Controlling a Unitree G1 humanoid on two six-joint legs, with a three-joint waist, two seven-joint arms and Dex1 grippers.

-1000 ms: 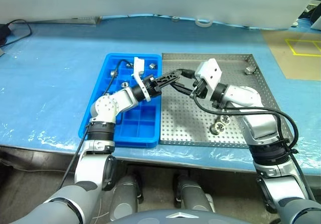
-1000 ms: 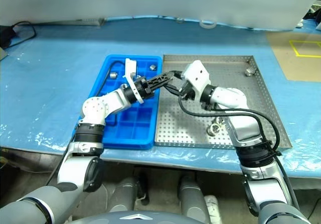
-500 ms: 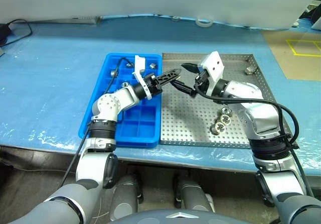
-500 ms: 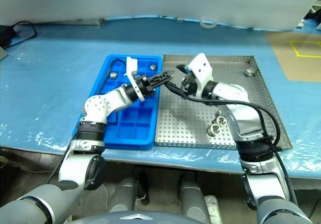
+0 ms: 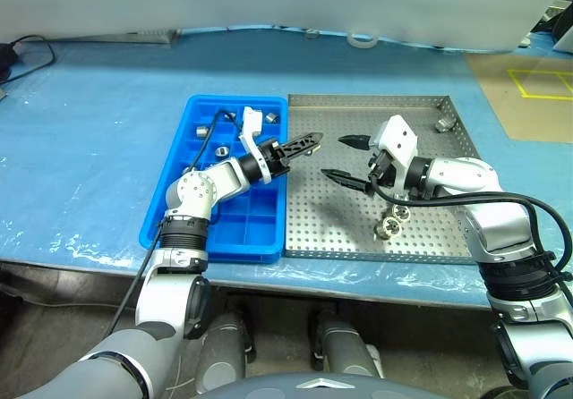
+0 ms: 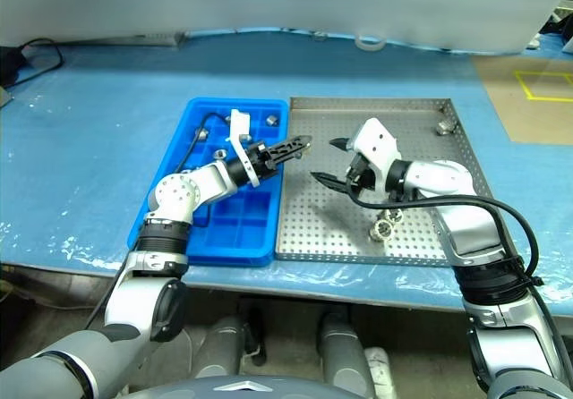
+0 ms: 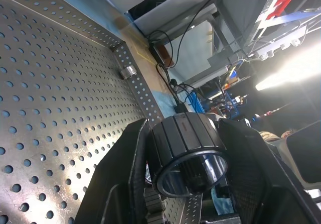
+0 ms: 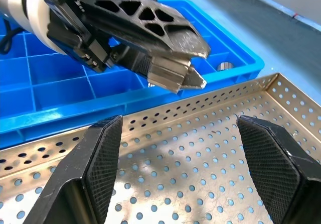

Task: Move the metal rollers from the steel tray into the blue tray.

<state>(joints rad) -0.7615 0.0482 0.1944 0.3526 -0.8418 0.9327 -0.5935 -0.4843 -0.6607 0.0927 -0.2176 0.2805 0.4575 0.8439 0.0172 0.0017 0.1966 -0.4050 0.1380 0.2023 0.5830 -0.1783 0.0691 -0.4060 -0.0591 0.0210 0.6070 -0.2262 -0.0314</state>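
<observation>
The left end effector is clamped on a shiny silver metal roller above the seam between the bright blue compartmented plastic tray and the perforated silver steel tray. The right end effector hangs over the steel tray, fingers spread apart. More rollers lie under its wrist; one sits in a far corner.

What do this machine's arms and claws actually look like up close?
Both arms are silver-grey rounded segments with black joint bands and loose black cables. The left claw has black fingers with a lattice of triangular cut-outs behind a white wrist ring. The right claw has two pointed black fingers under a white boxy housing.
</observation>
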